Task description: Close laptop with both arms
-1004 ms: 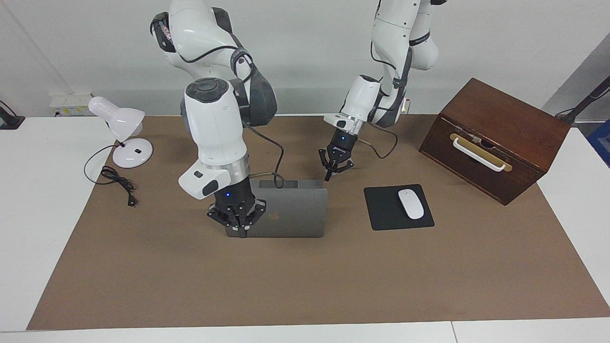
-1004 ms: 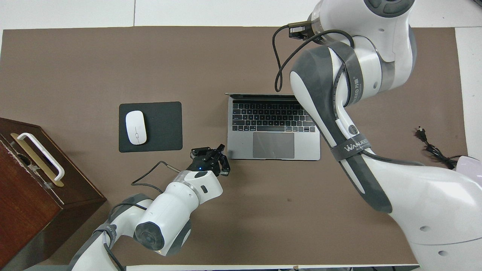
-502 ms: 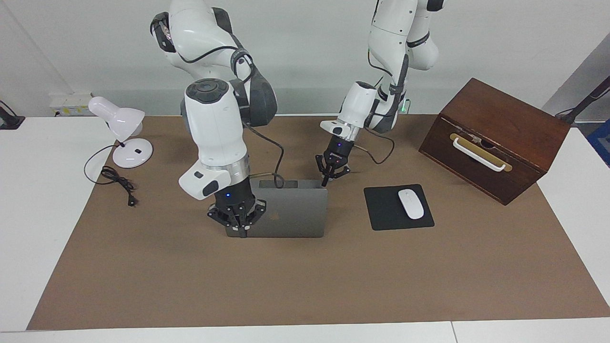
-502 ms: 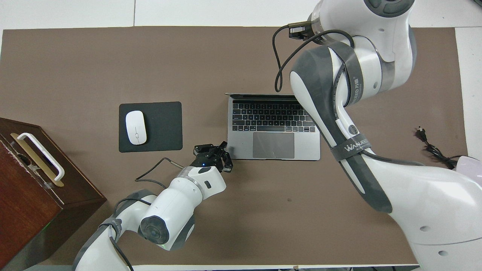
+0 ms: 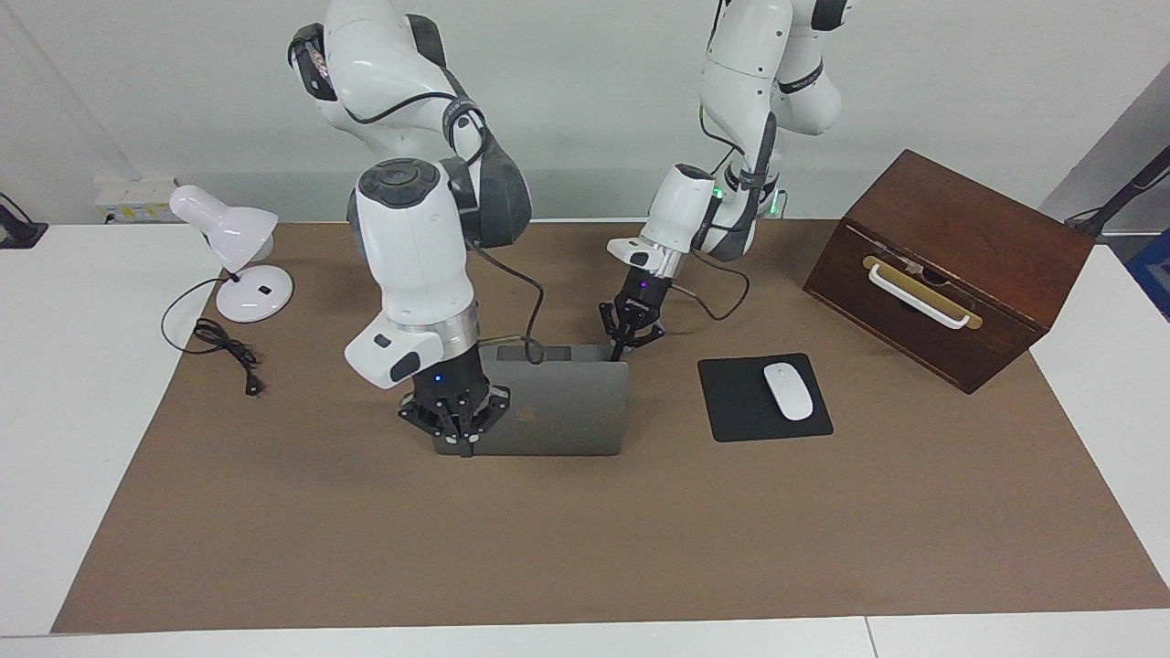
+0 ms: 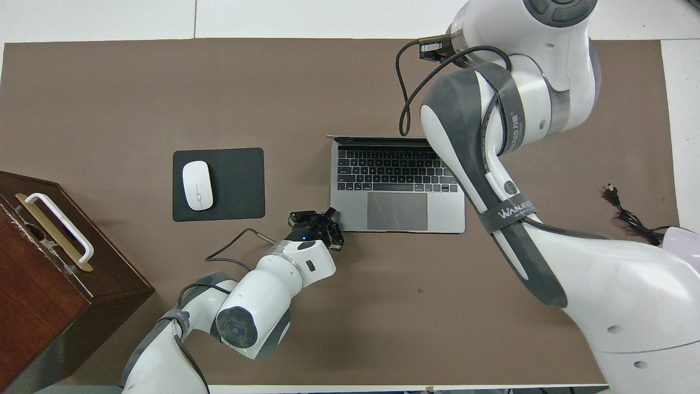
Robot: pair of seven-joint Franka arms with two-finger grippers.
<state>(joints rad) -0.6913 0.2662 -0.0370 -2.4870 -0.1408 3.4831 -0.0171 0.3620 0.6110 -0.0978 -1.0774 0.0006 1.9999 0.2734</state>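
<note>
The silver-grey laptop (image 5: pixel 558 407) stands open on the brown mat, its lid upright with the logo facing away from the robots. Its keyboard (image 6: pixel 396 169) shows in the overhead view. My right gripper (image 5: pixel 454 422) hangs in the air well behind the lid, toward the right arm's end, fingers shut. The right arm (image 6: pixel 492 164) hides it in the overhead view. My left gripper (image 5: pixel 631 334) is shut, low over the laptop base's corner nearest the robots, toward the left arm's end. It also shows in the overhead view (image 6: pixel 320 220).
A black mouse pad (image 5: pixel 731 402) with a white mouse (image 5: pixel 787 390) lies beside the laptop toward the left arm's end. A brown wooden box (image 5: pixel 951 265) with a white handle stands past it. A white desk lamp (image 5: pixel 233 247) and its cord (image 5: pixel 224 352) sit at the right arm's end.
My left gripper has moved toward the laptop and now hangs over its base corner. The right gripper has stayed in the air behind the lid. The lid's angle looks unchanged.
</note>
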